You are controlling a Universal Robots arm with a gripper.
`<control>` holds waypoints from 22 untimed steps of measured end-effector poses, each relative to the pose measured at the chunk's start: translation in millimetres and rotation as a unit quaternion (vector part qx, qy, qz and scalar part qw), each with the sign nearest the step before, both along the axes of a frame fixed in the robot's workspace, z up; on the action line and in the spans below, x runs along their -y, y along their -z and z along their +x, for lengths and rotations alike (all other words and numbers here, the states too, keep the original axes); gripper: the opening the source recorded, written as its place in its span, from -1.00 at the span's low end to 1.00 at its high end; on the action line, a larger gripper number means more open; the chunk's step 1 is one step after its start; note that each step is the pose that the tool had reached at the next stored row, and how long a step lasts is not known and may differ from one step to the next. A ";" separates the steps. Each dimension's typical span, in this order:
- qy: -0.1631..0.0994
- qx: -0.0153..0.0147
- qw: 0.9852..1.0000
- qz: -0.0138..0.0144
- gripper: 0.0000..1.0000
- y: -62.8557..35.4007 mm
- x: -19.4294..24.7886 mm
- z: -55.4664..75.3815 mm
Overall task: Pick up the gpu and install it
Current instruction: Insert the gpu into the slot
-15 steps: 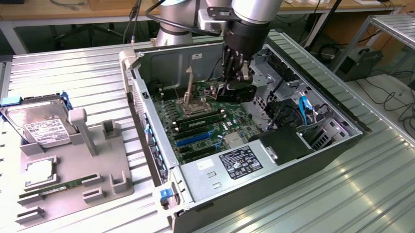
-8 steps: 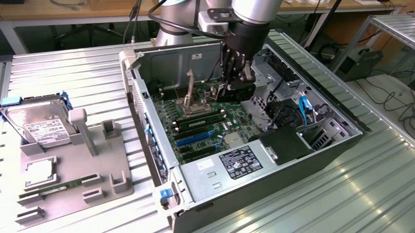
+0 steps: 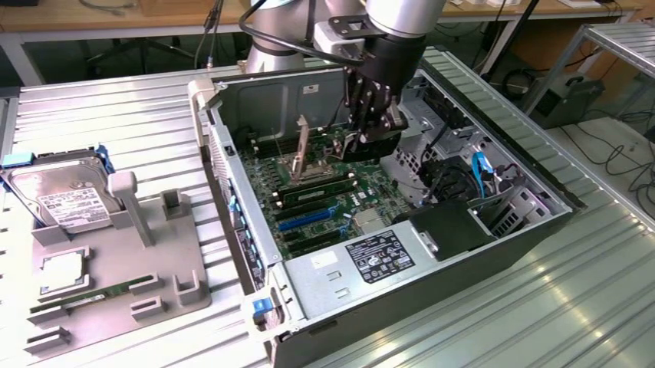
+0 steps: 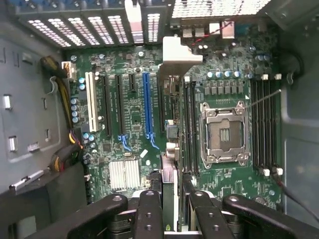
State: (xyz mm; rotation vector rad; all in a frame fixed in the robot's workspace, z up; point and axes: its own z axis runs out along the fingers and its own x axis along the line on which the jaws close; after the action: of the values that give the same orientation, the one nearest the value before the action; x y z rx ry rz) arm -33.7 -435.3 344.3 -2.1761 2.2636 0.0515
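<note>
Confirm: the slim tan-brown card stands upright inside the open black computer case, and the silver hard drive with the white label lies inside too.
No. The exterior view shows the silver hard drive with the white label on the grey plastic holder outside the open black computer case. The slim tan-brown card does stand upright inside.
</note>
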 end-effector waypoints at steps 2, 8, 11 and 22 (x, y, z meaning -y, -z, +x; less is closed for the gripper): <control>-0.005 0.000 1.000 0.000 -0.47 0.0 0.0 0.0; -0.005 0.000 1.000 0.000 -0.47 0.0 0.0 0.0; -0.005 0.000 1.000 0.000 -0.47 0.0 0.0 0.0; -0.005 0.000 1.000 0.000 -0.47 1.3 6.7 -5.5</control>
State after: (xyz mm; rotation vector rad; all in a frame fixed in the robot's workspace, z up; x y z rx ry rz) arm -39.2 -442.0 343.0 -2.1879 2.2524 0.0515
